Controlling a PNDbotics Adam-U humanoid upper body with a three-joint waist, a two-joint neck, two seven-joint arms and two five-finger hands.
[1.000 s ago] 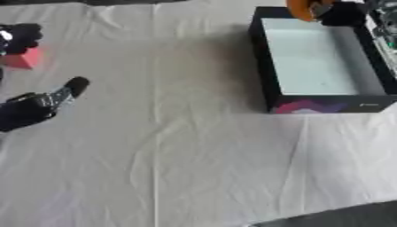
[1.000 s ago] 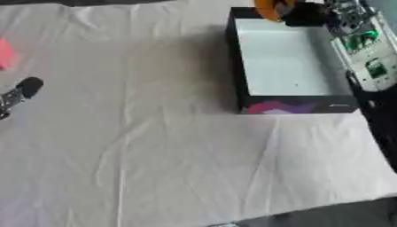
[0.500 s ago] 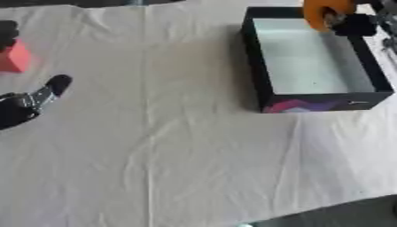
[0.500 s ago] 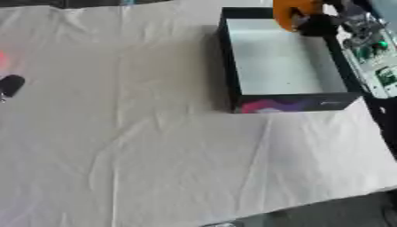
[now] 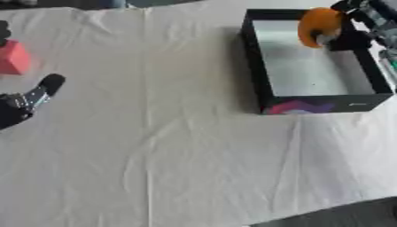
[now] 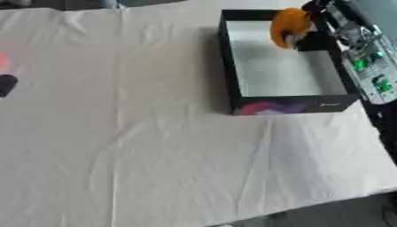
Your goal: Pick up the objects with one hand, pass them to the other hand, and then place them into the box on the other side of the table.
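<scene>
**A:** Start with what's nearest you. Your left hand sits at the left edge of the white cloth, fingers stretched out and relaxed, holding nothing. Just beyond it, well apart from the box, a red block waits on the cloth.

**B:** And the far side?

**A:** The black box stands at the right, its pale floor bare from what you can see. Your right hand is over the far end of it, fingers opening to release the orange object. The object hangs above the box's inner floor, inside the line of the walls, not yet resting on anything.

**B:** How will that orange piece behave when you let go?

**A:** It looks rounded and smooth, so I'd judge it light and liable to roll once free. You hold it from the side toward the right wall; that seems a sound place. Lower it close to the floor as you open your fingers, and it should settle rather than bounce.

**B:** And the red block?

**A:** Flat faces, probably stiff and light. Take it across two opposite sides.
</scene>
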